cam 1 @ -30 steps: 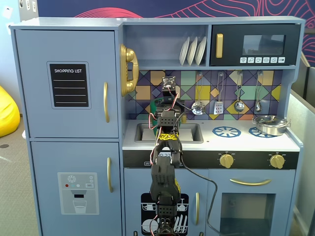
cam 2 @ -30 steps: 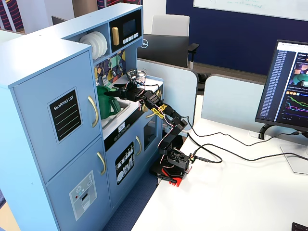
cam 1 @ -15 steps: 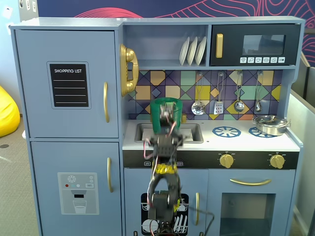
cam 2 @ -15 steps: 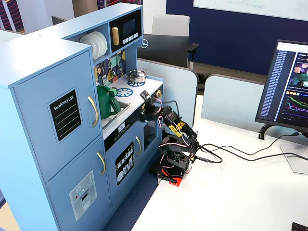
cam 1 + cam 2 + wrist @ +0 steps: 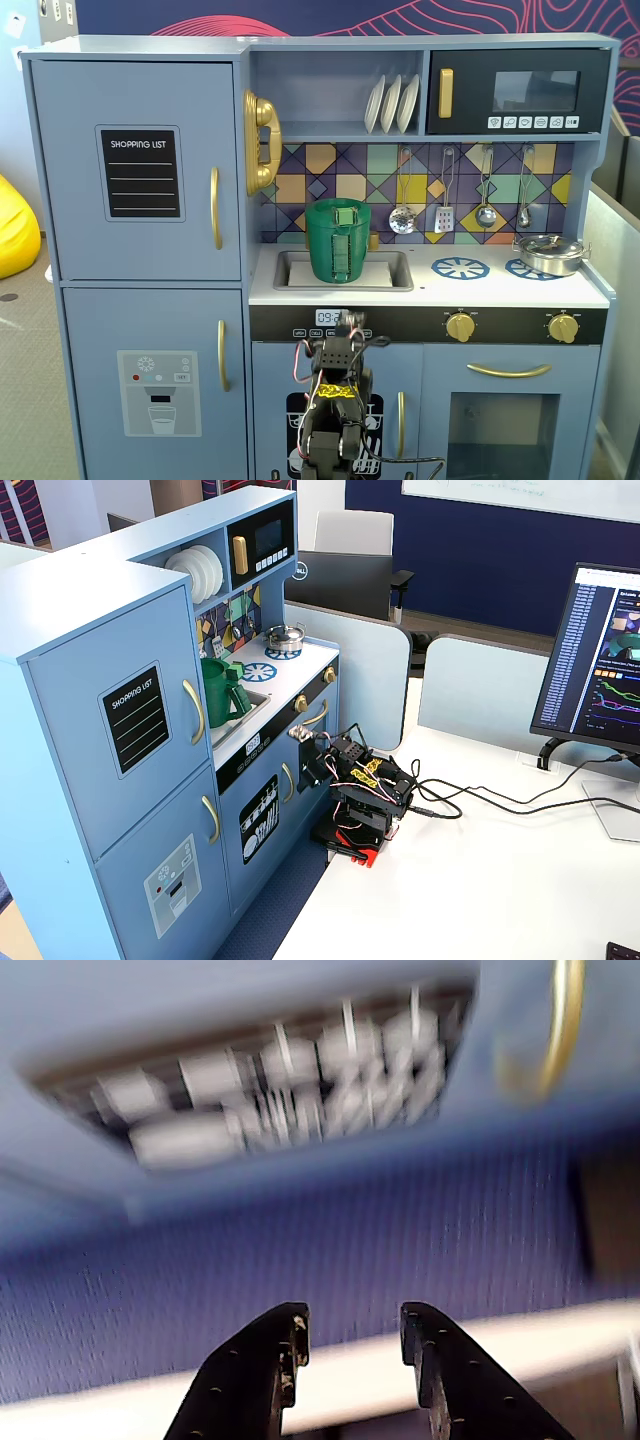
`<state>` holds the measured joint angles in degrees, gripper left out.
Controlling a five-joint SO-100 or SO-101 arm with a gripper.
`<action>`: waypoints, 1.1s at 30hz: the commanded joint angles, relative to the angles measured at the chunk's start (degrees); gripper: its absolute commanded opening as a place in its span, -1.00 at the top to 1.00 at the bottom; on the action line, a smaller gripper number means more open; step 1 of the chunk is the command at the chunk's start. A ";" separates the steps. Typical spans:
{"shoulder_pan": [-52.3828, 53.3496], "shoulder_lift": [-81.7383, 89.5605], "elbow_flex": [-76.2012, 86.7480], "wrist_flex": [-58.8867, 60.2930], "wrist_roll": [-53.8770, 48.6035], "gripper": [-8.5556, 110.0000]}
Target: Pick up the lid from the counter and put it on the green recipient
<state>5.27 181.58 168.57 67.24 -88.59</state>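
The green recipient (image 5: pixel 338 245) stands upright in the sink of the toy kitchen, and it also shows in a fixed view (image 5: pixel 222 692). The green lid (image 5: pixel 340 209) lies on top of it, with its small tab showing at the edge. My arm (image 5: pixel 335 400) is folded low in front of the lower cabinet, well below the counter. In the wrist view my gripper (image 5: pixel 352 1320) is open and empty, and points at the blurred blue cabinet front. In a fixed view the gripper (image 5: pixel 312 765) faces the cabinet door.
A silver pot (image 5: pixel 548 253) sits on the right burner, next to a blue burner ring (image 5: pixel 460 268). Utensils hang on the back wall. A gold door handle (image 5: pixel 560 1020) is near the gripper. Cables (image 5: pixel 470 800) and a monitor (image 5: pixel 600 670) are on the white table.
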 commanded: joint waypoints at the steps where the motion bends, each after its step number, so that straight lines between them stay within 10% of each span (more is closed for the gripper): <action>1: -2.90 0.44 3.08 2.46 0.26 0.81; 11: -5.71 0.44 3.16 20.13 -2.46 0.78; 33: -6.06 0.53 3.08 20.57 1.05 0.76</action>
<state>-0.35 182.29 171.91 77.26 -88.51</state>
